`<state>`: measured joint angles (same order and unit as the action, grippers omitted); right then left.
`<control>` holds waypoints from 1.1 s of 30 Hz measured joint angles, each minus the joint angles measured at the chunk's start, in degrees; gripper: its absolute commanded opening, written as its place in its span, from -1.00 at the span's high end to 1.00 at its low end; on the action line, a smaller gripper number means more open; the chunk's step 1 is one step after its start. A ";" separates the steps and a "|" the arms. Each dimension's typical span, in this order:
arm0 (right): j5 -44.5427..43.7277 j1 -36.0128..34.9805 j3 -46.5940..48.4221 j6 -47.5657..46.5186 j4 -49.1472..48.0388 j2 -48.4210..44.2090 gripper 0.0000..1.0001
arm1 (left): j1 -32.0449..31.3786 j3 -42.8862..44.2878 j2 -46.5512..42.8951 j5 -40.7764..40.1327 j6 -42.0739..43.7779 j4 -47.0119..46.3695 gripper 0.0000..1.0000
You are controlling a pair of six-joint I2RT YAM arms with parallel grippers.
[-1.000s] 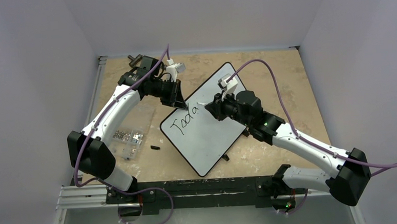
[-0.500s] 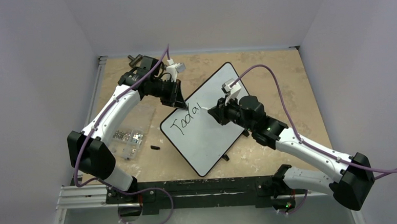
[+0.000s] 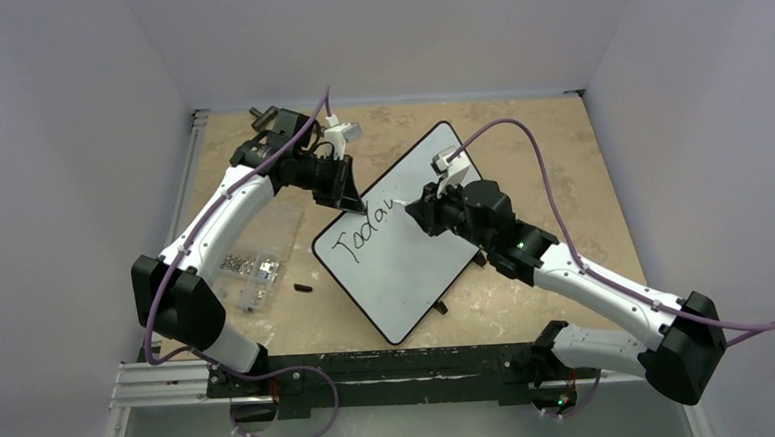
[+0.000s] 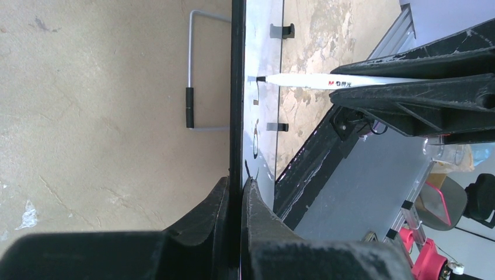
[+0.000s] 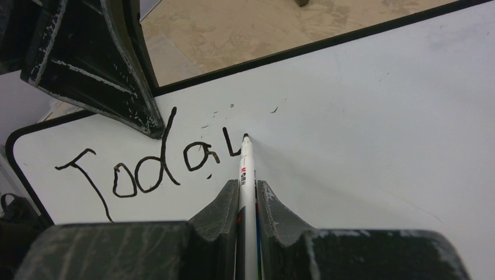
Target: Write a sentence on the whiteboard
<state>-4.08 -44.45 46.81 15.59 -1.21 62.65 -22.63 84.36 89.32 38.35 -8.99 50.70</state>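
Mid-table, the large white black-rimmed whiteboard [image 3: 407, 278], its 11 o'clock edge pinched by the left gripper [image 4: 235, 192], has gained a fresh hooked stroke after "Toda" in its black handwritten lettering [image 5: 143, 174] from the white marker [image 5: 244, 169] clamped in the right gripper [image 5: 247, 189], so the first word nears completion.

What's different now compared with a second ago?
The right gripper, shut on the marker, shifted slightly rightward along the line, adding a new hooked stroke after "Toda" in the sentence. The left gripper stayed clamped on the edge of the whiteboard, which did not shift.
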 measured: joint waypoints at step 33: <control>0.70 0.61 -0.31 -0.66 -0.66 0.11 1.00 | 0.00 0.00 0.00 -0.20 -0.39 0.11 1.00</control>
<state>-3.38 -43.83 46.50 14.94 -1.87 62.76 -22.63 84.36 89.32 38.15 -9.39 50.81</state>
